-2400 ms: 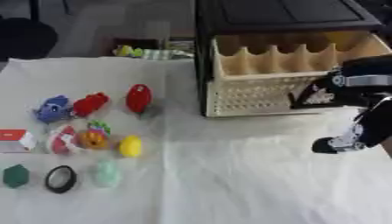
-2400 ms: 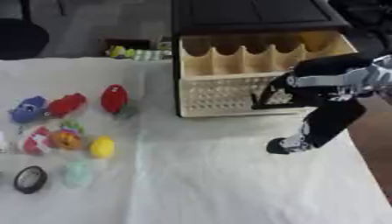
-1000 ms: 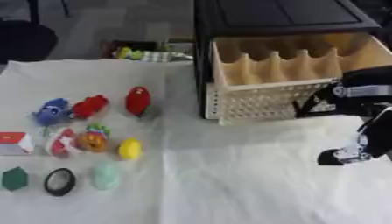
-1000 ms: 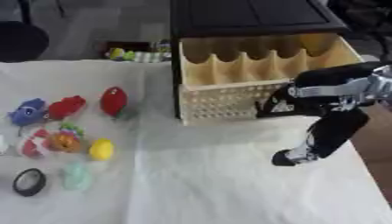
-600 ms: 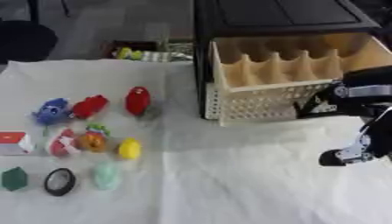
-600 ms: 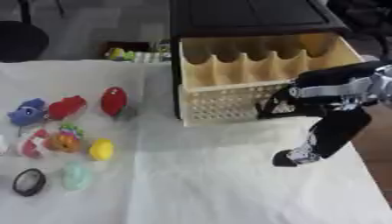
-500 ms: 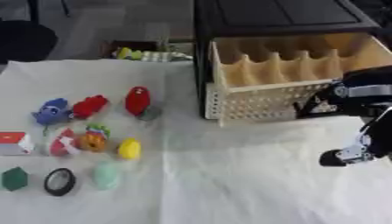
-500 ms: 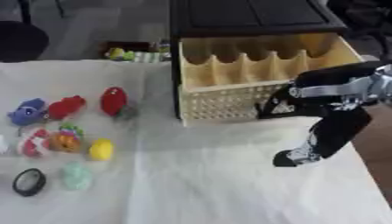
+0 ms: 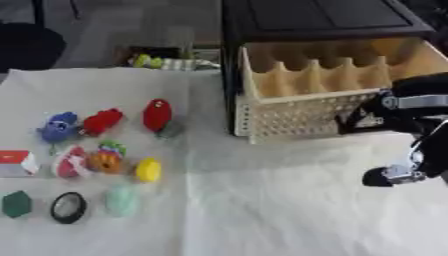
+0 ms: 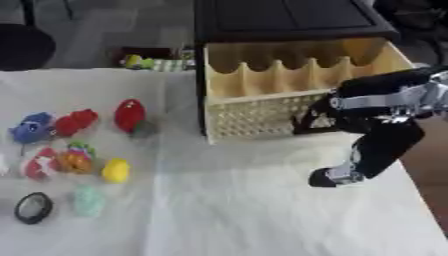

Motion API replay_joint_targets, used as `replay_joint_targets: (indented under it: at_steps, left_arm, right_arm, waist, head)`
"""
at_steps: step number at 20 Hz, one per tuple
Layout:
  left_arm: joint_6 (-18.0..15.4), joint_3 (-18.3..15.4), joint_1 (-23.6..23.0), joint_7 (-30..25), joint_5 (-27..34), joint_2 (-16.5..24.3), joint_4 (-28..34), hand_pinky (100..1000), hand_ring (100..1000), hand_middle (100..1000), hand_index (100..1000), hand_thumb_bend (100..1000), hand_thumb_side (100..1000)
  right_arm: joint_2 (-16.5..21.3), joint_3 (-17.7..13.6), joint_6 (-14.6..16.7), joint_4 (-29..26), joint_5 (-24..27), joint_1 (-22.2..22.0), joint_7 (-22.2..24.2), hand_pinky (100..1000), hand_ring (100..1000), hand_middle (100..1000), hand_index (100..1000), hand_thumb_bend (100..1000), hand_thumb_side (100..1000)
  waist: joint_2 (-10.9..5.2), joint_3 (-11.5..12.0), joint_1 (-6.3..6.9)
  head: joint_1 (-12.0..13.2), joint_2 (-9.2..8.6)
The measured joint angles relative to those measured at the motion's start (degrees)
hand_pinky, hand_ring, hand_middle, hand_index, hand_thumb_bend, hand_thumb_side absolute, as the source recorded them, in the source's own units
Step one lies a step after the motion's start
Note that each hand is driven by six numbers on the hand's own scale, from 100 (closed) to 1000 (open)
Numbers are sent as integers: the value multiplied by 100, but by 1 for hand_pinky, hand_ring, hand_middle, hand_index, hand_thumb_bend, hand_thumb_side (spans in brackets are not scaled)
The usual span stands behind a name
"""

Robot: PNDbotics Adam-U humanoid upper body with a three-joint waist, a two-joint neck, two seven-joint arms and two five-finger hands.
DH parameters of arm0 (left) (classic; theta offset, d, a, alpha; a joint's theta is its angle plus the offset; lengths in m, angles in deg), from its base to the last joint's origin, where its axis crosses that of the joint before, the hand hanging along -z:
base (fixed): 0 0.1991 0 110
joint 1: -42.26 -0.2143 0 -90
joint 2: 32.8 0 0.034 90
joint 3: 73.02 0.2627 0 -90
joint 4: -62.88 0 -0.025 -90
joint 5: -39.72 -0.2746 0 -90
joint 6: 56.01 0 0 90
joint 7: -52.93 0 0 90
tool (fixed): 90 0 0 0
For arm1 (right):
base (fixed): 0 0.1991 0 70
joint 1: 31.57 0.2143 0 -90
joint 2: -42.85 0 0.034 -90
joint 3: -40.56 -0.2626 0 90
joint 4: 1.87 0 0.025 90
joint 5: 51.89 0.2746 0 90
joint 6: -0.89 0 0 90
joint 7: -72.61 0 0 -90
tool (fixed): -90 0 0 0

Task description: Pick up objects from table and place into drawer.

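Several small toys lie on the white cloth at the left: a red oval one [image 9: 157,114], a red one [image 9: 103,121], a blue one [image 9: 58,126], a yellow one [image 9: 148,170], a pale green one [image 9: 121,200] and a black ring [image 9: 68,207]. At the back right a wooden drawer [image 9: 297,117] stands pulled out of a black cabinet [image 9: 315,15], its slotted inside showing nothing. My right arm comes in from the right across the drawer's front corner. My right hand [image 10: 337,175] hangs low over the cloth in front of the drawer, far from the toys, with nothing seen in it.
A red-and-white box [image 9: 16,163] and a dark green piece [image 9: 16,204] lie at the left edge, and an orange toy lies beside the yellow one. A box of small items [image 9: 166,61] sits behind the table. Bare cloth [image 9: 262,210] spreads between the toys and my hand.
Since the earliest frames my right hand has sunk a little lower and nearer. Over the last half second it has barely moved. The toys are unchanged, but the drawer has come further out since the earliest frames.
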Motion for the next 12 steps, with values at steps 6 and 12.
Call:
replay_joint_targets:
  at_steps: [6,12]
  left_arm:
    - [1,0,0,-1,0,0,0,360,580,649,815,100,945]
    - [3,0,0,-3,0,0,0,360,580,649,814,100,945]
  right_arm:
    - [0,0,-52,-17,-122,2,-116,129,200,180,941,492,619]
    - [0,-33,-60,-18,-150,14,-172,129,197,178,939,497,626]
  waist:
    - [-2,1,-10]
    - [-2,1,-11]
  head:
    - [3,1]
    - [18,4]
